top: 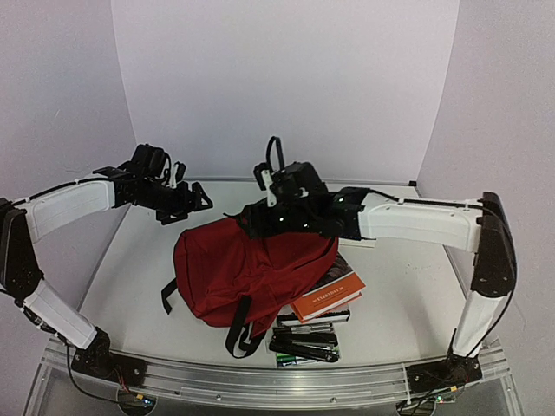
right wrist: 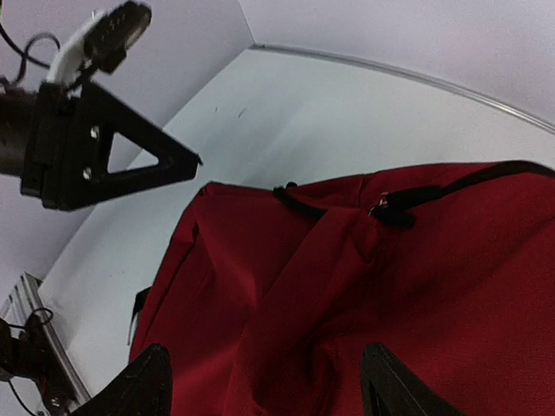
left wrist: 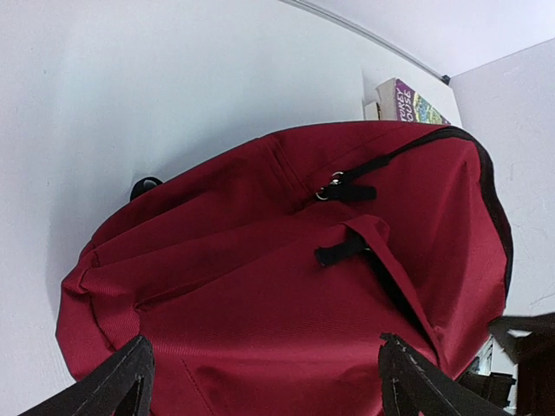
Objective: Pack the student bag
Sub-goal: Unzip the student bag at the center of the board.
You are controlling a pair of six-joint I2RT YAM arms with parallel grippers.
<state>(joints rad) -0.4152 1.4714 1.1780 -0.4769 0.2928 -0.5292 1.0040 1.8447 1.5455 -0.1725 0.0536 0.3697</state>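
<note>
Student bag (top: 251, 269) sits under left fingers (left wrist: 113, 386) and right fingers (right wrist: 386, 386), both spread wide, empty.

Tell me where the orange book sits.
In the top view, the orange book tops a small stack of books against the right side of the student bag.

Even, diffuse light fills all 3 views, bright on the white table (top: 408, 269) and the pale lilac walls (top: 286, 78). In the left wrist view the dark-red fabric backpack (left wrist: 286, 286) casts only a soft grey shadow on the table beside it. Both wrist views bow the table's far edge; the top view is slightly soft.
</note>
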